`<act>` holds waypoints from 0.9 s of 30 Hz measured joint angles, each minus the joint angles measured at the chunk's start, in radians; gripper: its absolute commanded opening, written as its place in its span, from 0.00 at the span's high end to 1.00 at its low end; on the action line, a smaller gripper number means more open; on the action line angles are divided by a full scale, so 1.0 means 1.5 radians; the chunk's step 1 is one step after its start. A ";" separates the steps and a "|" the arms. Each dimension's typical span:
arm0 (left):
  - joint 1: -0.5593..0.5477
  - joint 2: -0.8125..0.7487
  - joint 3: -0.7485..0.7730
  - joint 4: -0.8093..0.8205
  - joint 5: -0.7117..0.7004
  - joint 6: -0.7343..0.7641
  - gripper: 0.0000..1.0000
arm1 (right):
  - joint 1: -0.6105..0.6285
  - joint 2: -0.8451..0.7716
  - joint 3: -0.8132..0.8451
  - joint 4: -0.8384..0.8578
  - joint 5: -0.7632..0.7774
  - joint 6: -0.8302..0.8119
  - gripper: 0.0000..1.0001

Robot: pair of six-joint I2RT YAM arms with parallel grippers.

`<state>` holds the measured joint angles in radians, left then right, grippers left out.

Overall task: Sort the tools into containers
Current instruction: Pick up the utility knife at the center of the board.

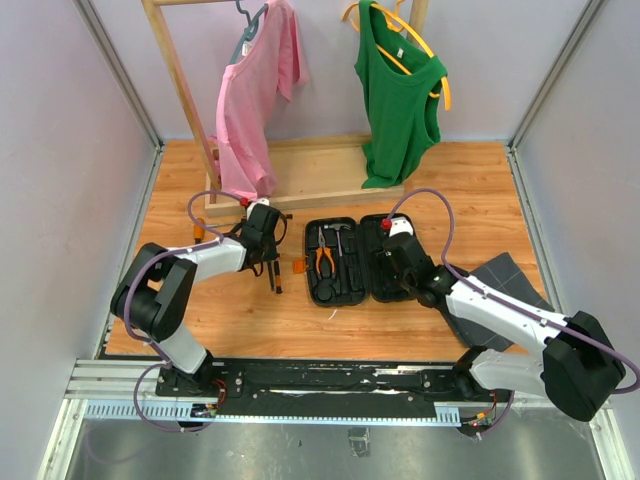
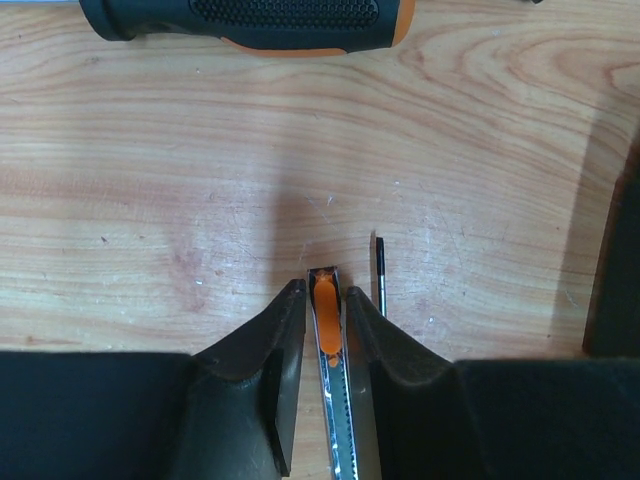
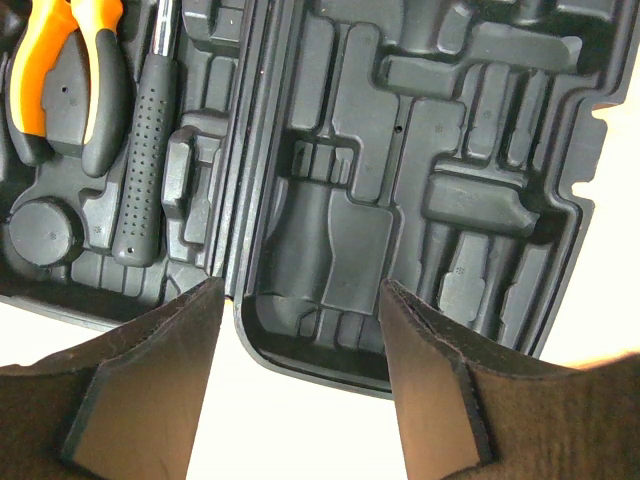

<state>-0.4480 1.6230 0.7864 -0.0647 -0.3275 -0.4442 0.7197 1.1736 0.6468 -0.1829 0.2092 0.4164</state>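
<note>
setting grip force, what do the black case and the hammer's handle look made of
Black moulded clamshell case: matte hard plastic, judging by its pressed slots. Hammer's black dimpled handle: likely rubber or soft plastic, given the dotted grip texture.

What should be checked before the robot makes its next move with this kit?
1. Left tool grips the silver piece with the orange slider: not yet, its part-open fingers stand on either side.
2. Right tool free: ok, open and empty above the case.
3. Case open: ok, both halves lie flat.
4. Free slots: ok, the right half is bare; hammer and pliers sit in the left half.
5. Nothing left outside: not ok, a screwdriver and a thin black pin lie on the table.
6. Which slot suits the silver piece: cannot tell.
</note>
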 measured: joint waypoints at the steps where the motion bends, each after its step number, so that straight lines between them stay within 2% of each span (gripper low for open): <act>1: -0.002 0.004 0.006 -0.007 -0.003 0.001 0.71 | 0.000 0.000 0.000 0.000 0.000 0.000 0.35; 9: -0.014 0.013 0.019 -0.026 -0.008 -0.004 0.71 | 0.000 0.000 0.000 0.000 0.000 0.002 0.35; 18: -0.042 0.031 0.047 -0.055 -0.038 -0.009 0.87 | 0.000 -0.004 -0.004 0.001 0.000 0.003 0.35; 27: -0.052 0.011 0.046 -0.108 -0.054 -0.011 0.89 | 0.000 -0.013 -0.012 0.002 0.001 0.004 0.35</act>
<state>-0.5266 1.6398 0.8555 -0.2260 -0.4080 -0.4614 0.7197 1.1542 0.6289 -0.1799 0.2100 0.4217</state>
